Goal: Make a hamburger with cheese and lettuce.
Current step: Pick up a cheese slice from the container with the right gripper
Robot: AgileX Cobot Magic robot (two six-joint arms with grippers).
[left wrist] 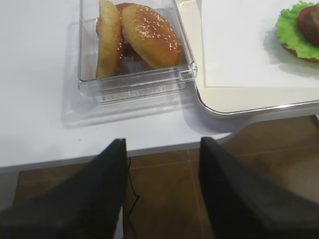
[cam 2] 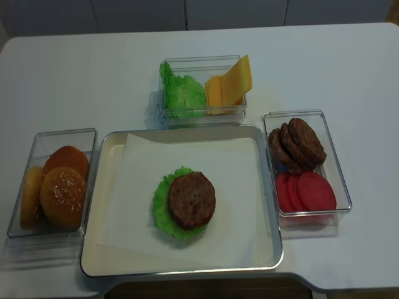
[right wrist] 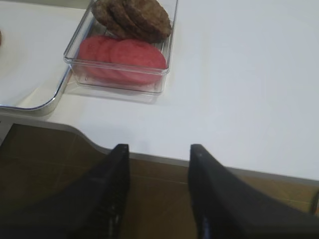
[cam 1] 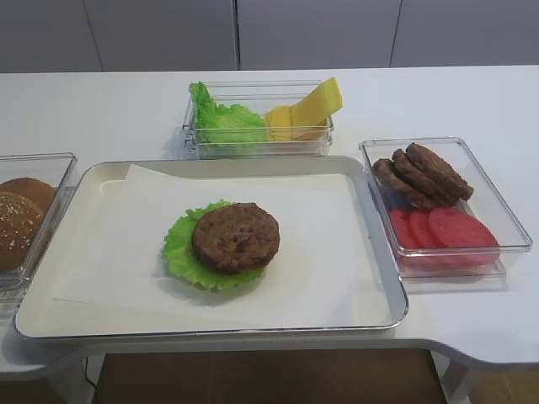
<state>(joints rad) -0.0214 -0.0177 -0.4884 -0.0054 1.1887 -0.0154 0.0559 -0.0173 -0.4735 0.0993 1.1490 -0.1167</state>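
Hamburger (cam 1: 236, 237) sits on the paper (cam 1: 320, 244) in our tray (cam 1: 93, 178): one patty on lettuce (cam 1: 178, 248), whose frill shows at the left. Cheese (cam 1: 317, 103) leans in the back box (cam 1: 195, 135), beside more lettuce. Our left gripper (left wrist: 162, 149) hangs off the table edge before the bun box (left wrist: 137, 84), jaws apart, holding nothing. Our right gripper (right wrist: 158, 154) hangs before the patty-and-tomato box (right wrist: 119, 82), jaws apart, likewise holding nothing.

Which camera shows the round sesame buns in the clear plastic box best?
The left wrist view: the round sesame buns show close up. The realsense high view shows them smaller, the other high view crops them at its edge, the right wrist view shows none.
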